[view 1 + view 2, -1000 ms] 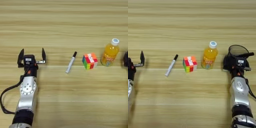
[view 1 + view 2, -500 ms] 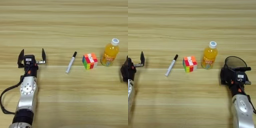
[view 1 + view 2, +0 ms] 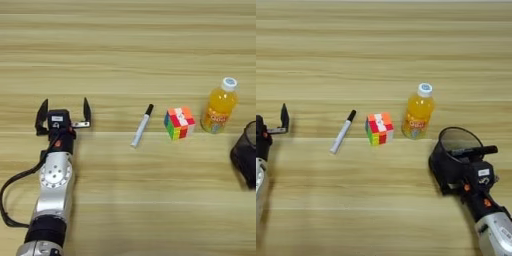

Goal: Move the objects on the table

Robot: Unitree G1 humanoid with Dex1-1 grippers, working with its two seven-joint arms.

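1. Wood-grain table (image 3: 125,45) is filling both views, with a row of small stuff sitting across the middle: marker (image 3: 142,125), colour cube (image 3: 179,123), orange bottle (image 3: 418,112), going left to right.
2. Right claw (image 3: 468,167) is sitting at the lower right and gripping the black mesh cup (image 3: 452,159) by its sides: a black pen is leaning across the open mouth and the claw is at the near wall. So it's closed on the cup, with the cup just in front of and right of the bottle, near it but not touching.
3. Left claw (image 3: 63,112) is hovering well off to the left with its two fingers spread wide, holding nothing.
4. The bit that matters, I'd guess: the marker is lying flat, its long axis running diagonally from near-left up to far-right, cap end pointing away. It's lying to the right of the left claw and clearly closer to that one than to the busy right claw.
5. So if the marker is next, the left arm is looking like the obvious pick, reaching right and turning to straddle that diagonal.
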